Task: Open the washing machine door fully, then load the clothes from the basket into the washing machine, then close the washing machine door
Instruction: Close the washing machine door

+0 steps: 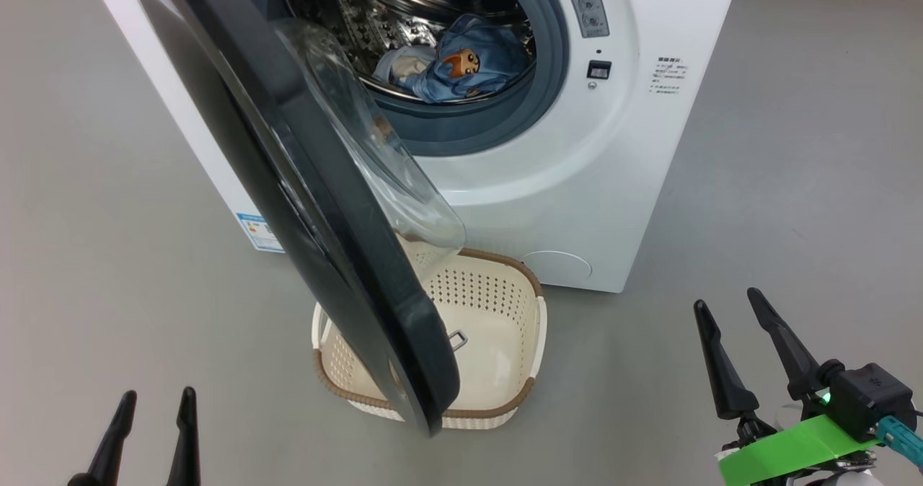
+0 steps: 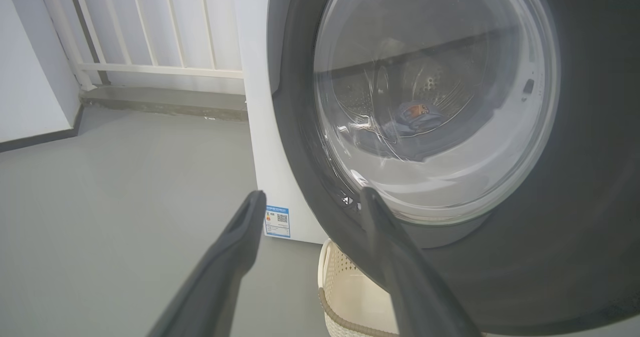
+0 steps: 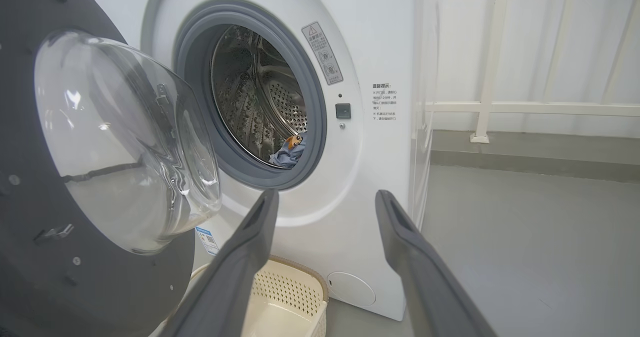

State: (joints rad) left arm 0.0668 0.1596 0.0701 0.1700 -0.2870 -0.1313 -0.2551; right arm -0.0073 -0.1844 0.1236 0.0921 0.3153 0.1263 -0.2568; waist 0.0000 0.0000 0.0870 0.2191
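Loading looks done; closing door is step in hand. Clothes (image 1: 469, 64) lie low in steel drum (image 1: 360, 17) of washing machine (image 1: 577, 183). Basket (image 1: 490, 298) on floor before machine, empty, partly under washing machine door (image 1: 324, 241), which stands swung well out. Left gripper (image 1: 159, 394) and right gripper (image 1: 727, 298) both spread wide, holding nothing, apart from door. Next move likely: left gripper pushes door's outer face until latch catches.

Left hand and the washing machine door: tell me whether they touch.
Apart. In the head view, bare grey floor lies between the open left hand and the lower edge of the washing machine door.
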